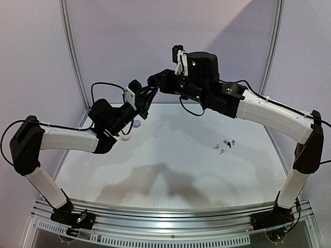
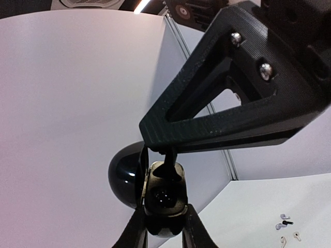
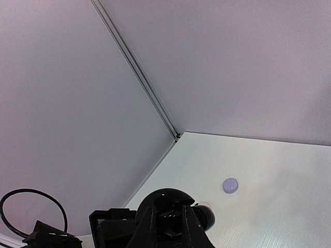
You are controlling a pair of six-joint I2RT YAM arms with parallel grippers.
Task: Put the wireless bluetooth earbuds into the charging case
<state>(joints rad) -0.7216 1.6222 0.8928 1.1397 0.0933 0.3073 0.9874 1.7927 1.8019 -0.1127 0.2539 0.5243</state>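
Note:
Above the table's far left, my left gripper [image 1: 146, 101] [image 2: 164, 213] is shut on an open black charging case [image 2: 164, 194]. The case's domed lid [image 2: 125, 178] is swung to the left and its black inner tray faces the camera. My right gripper [image 1: 158, 77] [image 3: 169, 211] is shut just above the case. A black earbud [image 2: 168, 161] hangs from its fingertips, its lower end in the upper socket of the tray. In the right wrist view the case [image 3: 173, 199] sits right behind my fingers. Several loose earbuds [image 1: 223, 144] [image 2: 287, 228] lie on the table at the right.
A small round lavender case [image 1: 136, 124] [image 3: 230, 185] and a white one [image 1: 126, 138] lie on the white table [image 1: 176, 165] below the two grippers. Purple walls with metal posts [image 1: 72, 57] close the back and sides.

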